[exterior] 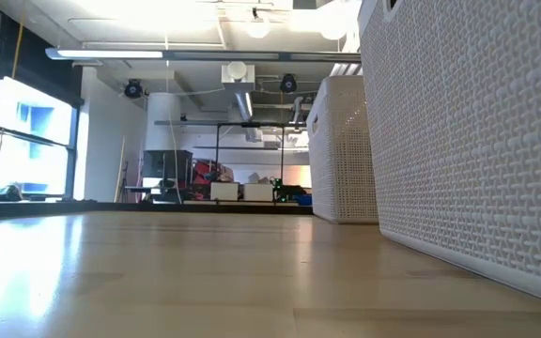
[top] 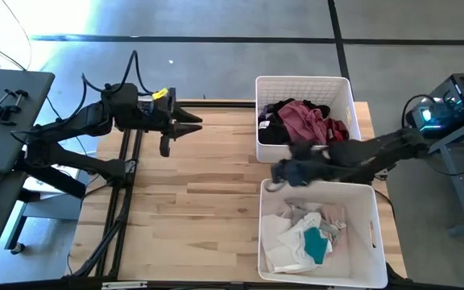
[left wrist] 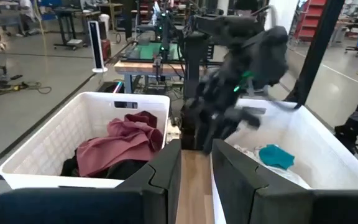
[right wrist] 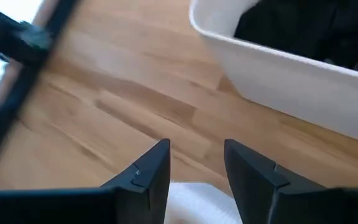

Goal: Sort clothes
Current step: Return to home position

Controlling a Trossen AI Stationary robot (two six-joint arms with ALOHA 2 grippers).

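Maroon, black clothes point(top: 306, 121) in upper bin point(top: 304, 87); white, teal clothes point(top: 308, 238) in lower bin point(top: 357, 258). Right gripper point(top: 279, 172) unclenched between bins; left gripper point(top: 193, 122) likewise over wooden table point(top: 200, 201). Concrete floor point(top: 216, 20).

The table point(top: 200, 185) is pale wood planking, smooth with a soft sheen. The bins point(exterior: 468, 141) are white plastic, their walls moulded in a rough woven texture. The clothes point(top: 304, 121) are soft matt cloth.

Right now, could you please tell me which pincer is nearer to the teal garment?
The right. The right pincer hovers between the two bins, close to the teal garment; the left pincer waits over the table's left side, much farther off.
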